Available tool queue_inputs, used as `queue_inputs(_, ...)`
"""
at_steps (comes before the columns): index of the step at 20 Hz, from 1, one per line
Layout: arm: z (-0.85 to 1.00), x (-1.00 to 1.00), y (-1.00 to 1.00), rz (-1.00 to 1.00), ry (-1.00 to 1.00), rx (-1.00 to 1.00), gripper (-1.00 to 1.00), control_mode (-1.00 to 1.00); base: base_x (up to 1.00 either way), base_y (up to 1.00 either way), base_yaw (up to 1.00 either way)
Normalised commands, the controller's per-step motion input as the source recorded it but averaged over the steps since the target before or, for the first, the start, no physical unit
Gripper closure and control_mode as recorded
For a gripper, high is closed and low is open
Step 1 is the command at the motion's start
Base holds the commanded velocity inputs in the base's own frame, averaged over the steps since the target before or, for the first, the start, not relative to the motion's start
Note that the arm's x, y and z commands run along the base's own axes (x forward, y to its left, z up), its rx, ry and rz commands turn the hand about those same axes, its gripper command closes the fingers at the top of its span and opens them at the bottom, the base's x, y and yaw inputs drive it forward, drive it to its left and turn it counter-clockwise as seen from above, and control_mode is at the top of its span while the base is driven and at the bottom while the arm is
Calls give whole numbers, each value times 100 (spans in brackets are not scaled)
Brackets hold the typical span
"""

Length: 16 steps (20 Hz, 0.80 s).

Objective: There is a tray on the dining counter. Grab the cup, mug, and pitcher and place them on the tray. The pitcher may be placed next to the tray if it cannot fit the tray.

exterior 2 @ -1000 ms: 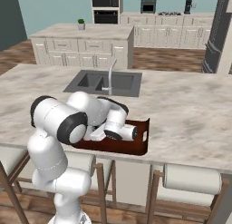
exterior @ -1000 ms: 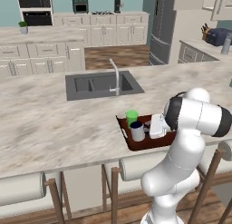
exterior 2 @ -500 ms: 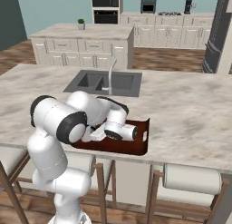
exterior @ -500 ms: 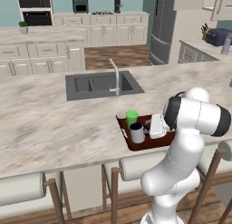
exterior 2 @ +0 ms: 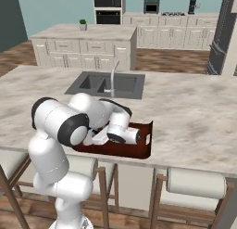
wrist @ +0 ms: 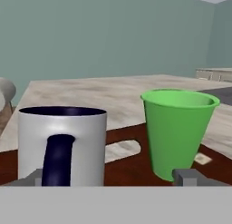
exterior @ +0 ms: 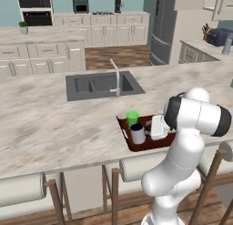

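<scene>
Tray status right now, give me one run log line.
gripper: open, holding nothing | mug: on tray | green cup: on tray, beside mug

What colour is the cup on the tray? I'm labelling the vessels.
Bright green; the cup shows best in the hand view.

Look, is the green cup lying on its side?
No, the green cup stands upright on the tray, its open mouth up, beside the mug.

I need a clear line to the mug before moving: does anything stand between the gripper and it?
Nothing visible does. In the hand view the mug stands ahead and to the left of the open gripper on the tray, its handle facing the camera. The cup stands beside it, off to one side, not in the path.
</scene>
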Motion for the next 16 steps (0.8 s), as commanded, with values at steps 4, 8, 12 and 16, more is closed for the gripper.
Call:
queue_inputs(4,-32,-32,0,8,-3,-4,-100,-100,0,0,0)
queue_inputs(8,-25,-36,0,9,-3,-3,-100,-100,0,0,0)
queue_inputs(12,4,-34,-1,6,-7,0,-100,-100,0,0,0)
queue_inputs(16,26,-34,-10,0,-4,0,-100,-100,0,0,0)
